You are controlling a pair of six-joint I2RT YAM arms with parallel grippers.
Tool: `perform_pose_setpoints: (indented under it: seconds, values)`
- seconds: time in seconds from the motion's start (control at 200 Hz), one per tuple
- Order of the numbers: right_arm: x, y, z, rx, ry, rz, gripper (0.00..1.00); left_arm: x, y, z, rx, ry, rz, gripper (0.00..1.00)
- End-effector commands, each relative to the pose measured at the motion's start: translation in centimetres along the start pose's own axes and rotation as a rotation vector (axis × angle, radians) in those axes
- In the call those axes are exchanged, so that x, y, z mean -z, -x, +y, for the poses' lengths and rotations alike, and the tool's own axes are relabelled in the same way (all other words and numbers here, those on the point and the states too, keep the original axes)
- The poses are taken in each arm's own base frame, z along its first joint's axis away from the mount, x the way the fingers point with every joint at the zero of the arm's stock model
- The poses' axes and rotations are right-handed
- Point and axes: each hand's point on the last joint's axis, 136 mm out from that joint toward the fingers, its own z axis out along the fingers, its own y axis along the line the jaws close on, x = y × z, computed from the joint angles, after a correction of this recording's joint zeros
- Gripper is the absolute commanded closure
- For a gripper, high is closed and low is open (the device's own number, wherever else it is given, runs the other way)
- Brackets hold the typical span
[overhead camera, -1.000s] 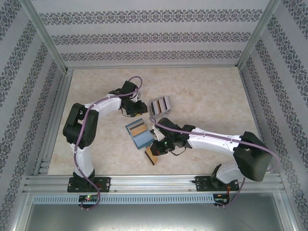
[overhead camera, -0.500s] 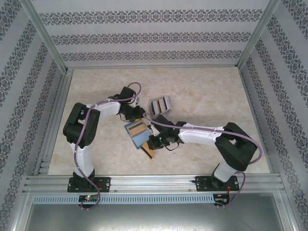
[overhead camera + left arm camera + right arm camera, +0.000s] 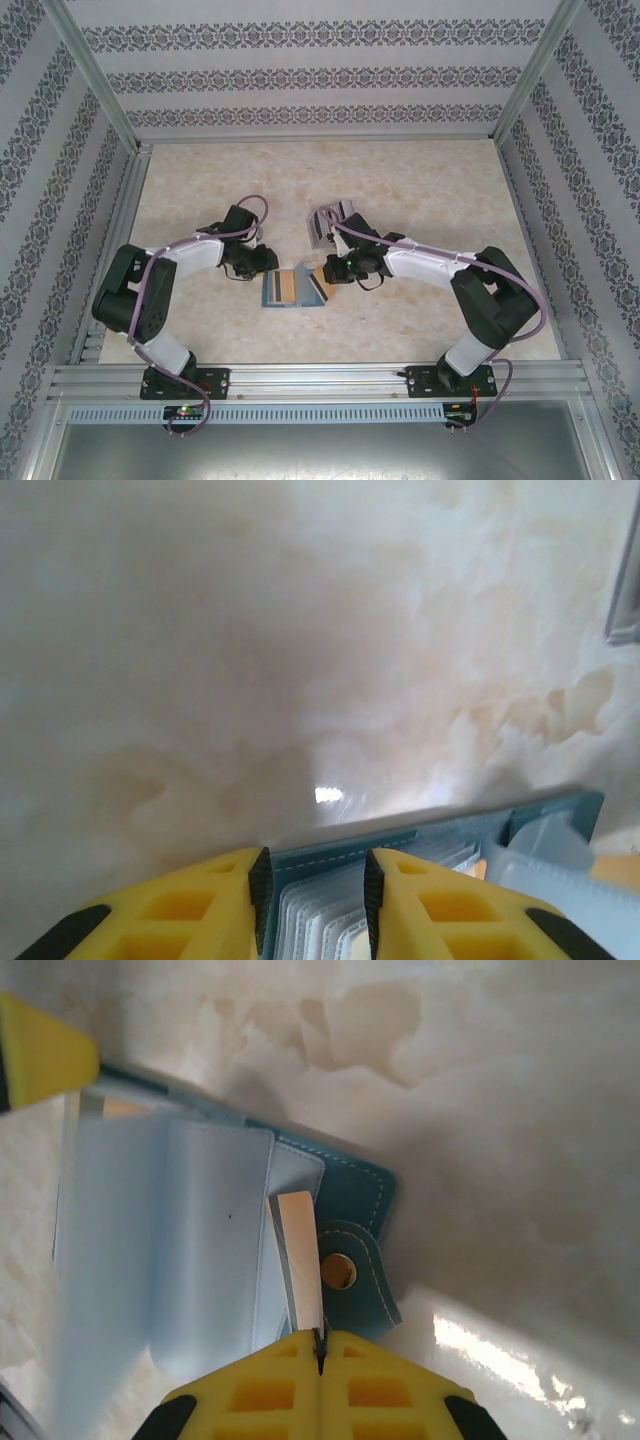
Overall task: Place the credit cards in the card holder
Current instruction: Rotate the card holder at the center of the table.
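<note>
— Right fingers [image 3: 322,1352] are pressed together on the near end of a thin pale card [image 3: 298,1250], seen edge-on from the right wrist. Its far end is over a pocket mouth of the card holder [image 3: 352,1195], just beside the gold-coloured snap [image 3: 338,1272].

— And the left fingers [image 3: 372,885]?

— They stand apart, with the holder's stitched teal edge and its stack of pale pockets showing in the gap. Whether they pinch it or only rest over it, I cannot tell.

— What is different from a second ago?

— From above, the holder was then already open and lay a little farther from the arm bases, with the right fingers at its near corner. Now it lies spread open on the surface [image 3: 220,180], between the two sets of fingers and a little nearer the arm bases. The left arm has folded down low beside it, and the right has swung round toward the far side.

— What does that mean for the job?

— I judge that the holder is open and steadied. This card is held over the holder and is not yet seated. An orange-brown card [image 3: 287,287] already shows on the open holder.

— And beyond that?

— The pale grey rack [image 3: 333,218] stands just past the right fingers with a few cards upright in its slots, so more are probably left to move.

— Any print to read?

— None. The card shows only its edge, and I can make out no mark on the holder or the snap.
</note>
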Motion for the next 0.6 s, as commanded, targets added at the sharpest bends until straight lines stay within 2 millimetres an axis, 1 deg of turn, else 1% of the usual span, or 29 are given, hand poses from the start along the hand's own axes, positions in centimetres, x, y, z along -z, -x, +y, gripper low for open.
perform_pose_setpoints:
  seconds: [0.0, 0.125, 0.215, 0.3, 0.39, 0.44, 0.49, 0.53, 0.595]
  values:
    - [-0.2, 0.9, -1.2, 0.015, -0.054, -0.004, 0.99, 0.2, -2.3, 2.4, 0.072, 0.063, 0.029, 0.66]
    - [0.2, 2.2, -1.2, 0.028, -0.067, -0.022, 0.99, 0.8, -3.7, 2.5, 0.104, 0.031, 0.022, 0.66]
    - [1.1, 3.4, -1.1, 0.040, -0.069, -0.046, 0.99, 1.1, -4.8, 2.5, 0.120, 0.021, 0.016, 0.66]
    - [2.6, 4.5, -0.5, 0.068, -0.065, -0.072, 0.99, 0.8, -6.1, 2.7, 0.133, 0.014, 0.023, 0.66]
    - [4.8, 5.3, 1.1, 0.106, -0.036, -0.101, 0.99, 0.4, -7.6, 3.3, 0.146, 0.023, 0.038, 0.66]
    - [5.9, 5.1, 2.0, 0.112, 0.000, -0.103, 0.99, 0.2, -8.3, 3.6, 0.153, 0.028, 0.042, 0.66]
    - [6.9, 4.5, 2.9, 0.111, 0.046, -0.095, 0.99, 0.1, -8.9, 4.0, 0.166, 0.034, 0.039, 0.67]
    - [7.5, 3.4, 3.6, 0.104, 0.091, -0.075, 0.99, 0.2, -9.2, 4.2, 0.171, 0.035, 0.032, 0.67]
    - [8.0, 0.8, 4.1, 0.095, 0.139, -0.020, 0.99, 0.7, -9.3, 4.8, 0.172, 0.058, 0.012, 0.66]
